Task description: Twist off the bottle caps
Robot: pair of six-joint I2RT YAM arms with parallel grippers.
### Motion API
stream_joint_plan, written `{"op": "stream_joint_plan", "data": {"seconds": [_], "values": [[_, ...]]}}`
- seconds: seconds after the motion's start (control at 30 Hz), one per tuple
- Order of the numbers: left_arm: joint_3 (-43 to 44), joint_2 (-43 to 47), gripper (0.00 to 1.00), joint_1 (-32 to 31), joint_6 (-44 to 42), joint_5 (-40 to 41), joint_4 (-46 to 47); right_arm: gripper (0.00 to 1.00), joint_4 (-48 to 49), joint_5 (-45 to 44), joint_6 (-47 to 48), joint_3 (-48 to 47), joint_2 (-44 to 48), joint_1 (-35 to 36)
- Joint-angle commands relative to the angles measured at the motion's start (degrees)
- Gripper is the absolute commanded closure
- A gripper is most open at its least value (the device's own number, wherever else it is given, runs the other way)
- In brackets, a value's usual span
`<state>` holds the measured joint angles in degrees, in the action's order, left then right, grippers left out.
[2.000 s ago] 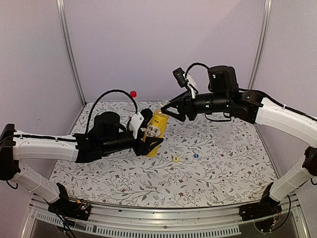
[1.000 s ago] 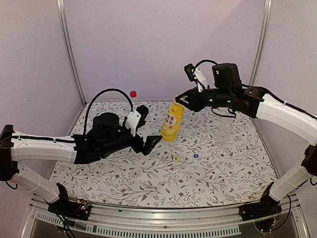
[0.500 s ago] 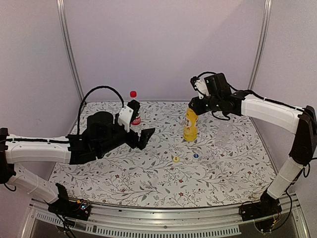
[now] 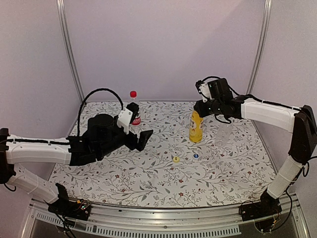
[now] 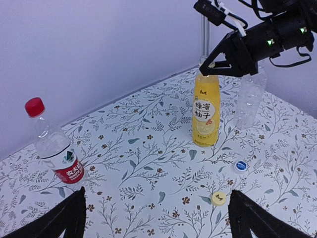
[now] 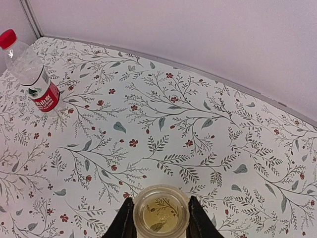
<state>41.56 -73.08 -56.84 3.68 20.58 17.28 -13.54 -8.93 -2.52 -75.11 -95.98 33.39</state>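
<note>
Right of centre on the flowered table (image 4: 148, 178), the yellow bottle (image 4: 196, 128) stands upright and uncapped, with the right gripper (image 4: 202, 110) clamped on its neck. The clear bottle (image 4: 225, 130) stands just beside it. The yellow cap (image 4: 176, 159) and blue cap (image 4: 195, 156) lie loose nearer the front. The left gripper (image 4: 141, 136) hangs wide open and empty near the labelled bottle (image 4: 134, 117), which wears its red cap (image 4: 132, 93).

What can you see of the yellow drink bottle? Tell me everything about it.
The yellow drink bottle is translucent plastic, nearly full of yellow-orange liquid, with a yellow label bearing dark characters. It stands upright on the floral table, beside a clear bottle. Its mouth is open, with no cap on it. The right gripper clasps its neck.
</note>
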Motion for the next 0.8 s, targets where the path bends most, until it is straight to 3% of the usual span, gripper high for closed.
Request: {"op": "stream_joint_plan", "data": {"seconds": [0.0, 0.3, 0.5, 0.77], "values": [[-0.62, 1.01, 0.00, 0.38, -0.10, 1.28, 0.64, 0.96, 1.65, -0.41, 0.06, 2.29, -0.14, -0.25], [-0.69, 1.45, 0.00, 0.51, -0.34, 2.08, 0.08, 0.70, 1.52, 1.50, 0.15, 5.27, 2.13, -0.27], [-0.69, 1.13, 0.01, 1.05, -0.72, 2.42, 0.27, 0.63, 1.16, 2.27, -0.20, 5.76, 3.88, -0.25], [0.53, -0.07, 0.00, 2.60, 0.53, 2.98, -0.95, 0.46, 0.69, 3.18, -0.20, 5.35, 4.74, -0.17]]}}
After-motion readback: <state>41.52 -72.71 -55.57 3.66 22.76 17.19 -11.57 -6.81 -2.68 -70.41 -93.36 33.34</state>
